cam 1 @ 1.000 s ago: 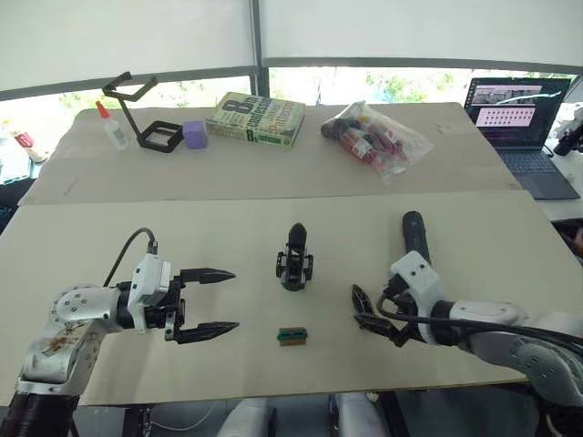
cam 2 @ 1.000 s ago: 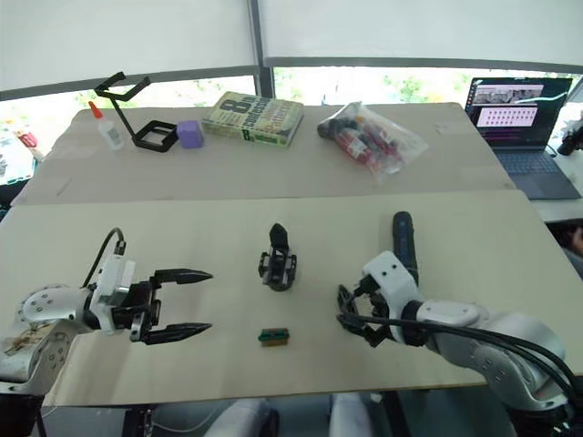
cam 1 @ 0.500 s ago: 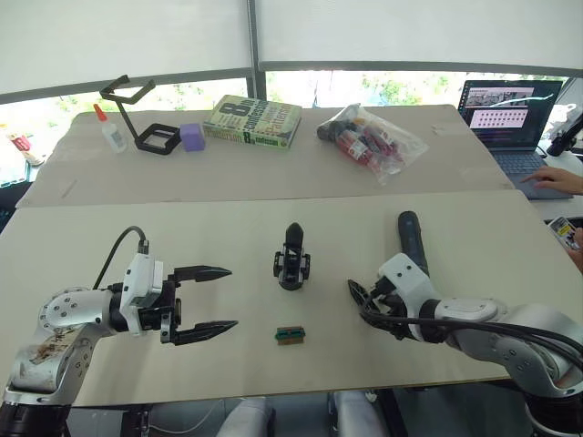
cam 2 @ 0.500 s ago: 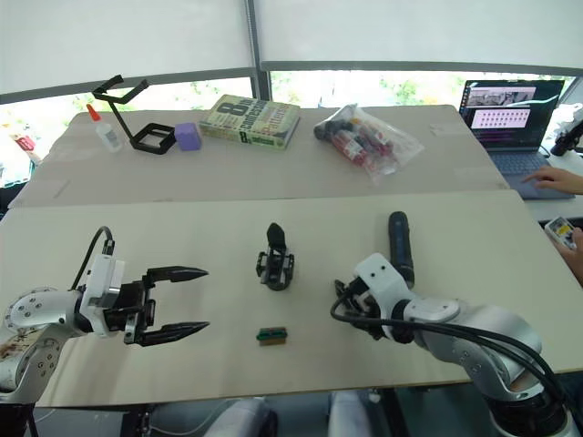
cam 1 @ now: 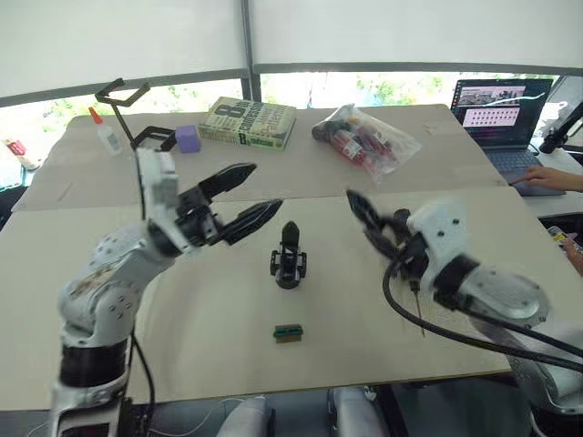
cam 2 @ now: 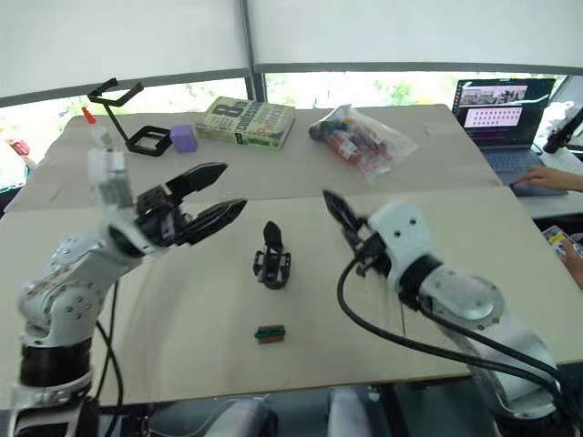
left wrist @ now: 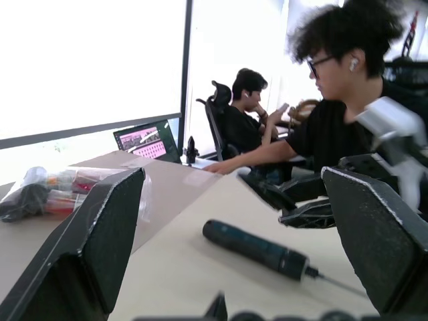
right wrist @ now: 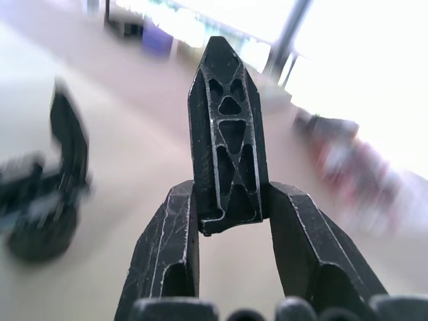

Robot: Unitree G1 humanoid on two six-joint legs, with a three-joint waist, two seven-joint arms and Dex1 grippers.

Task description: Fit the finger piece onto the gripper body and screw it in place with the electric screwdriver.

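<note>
Black plastic, webbed with open triangular ribs: small tapered wedge of a finger piece (right wrist: 227,140), judged light and stiff, little risk of crushing but smooth enough to twist or slip if pinched near the narrow tip. Best taken low, across the broad butt end, leaving the pointed end and mating face free. Held just so at present: clamped upright at its base between the two black fingers (right wrist: 164,254) of the right gripper (right wrist: 231,200), tip standing well proud of them. Raised off the pale table (cam 1: 209,355), to the right of the small black blocky gripper body (cam 1: 290,259) and clearly apart from it, not yet over it. Gripper body upright near mid-table, its one pointed finger sticking up; probably light too and free to skid or tip under a push, so likely in need of steadying during fitting, gripped by the blocky base and not by the thin finger. Left gripper (cam 1: 264,188) lifted above the table to the left of the body, fingers (cam 1: 228,177) spread wide, nothing between them. Thick black pen-shaped electric screwdriver (left wrist: 257,246) lying flat on the table with its thin metal bit out, untouched; heavier and rounder by the look, apt to roll, best taken around the middle of the barrel. Small green-and-red block (cam 1: 290,333) resting on the near side of the body, clear of both grippers.
</note>
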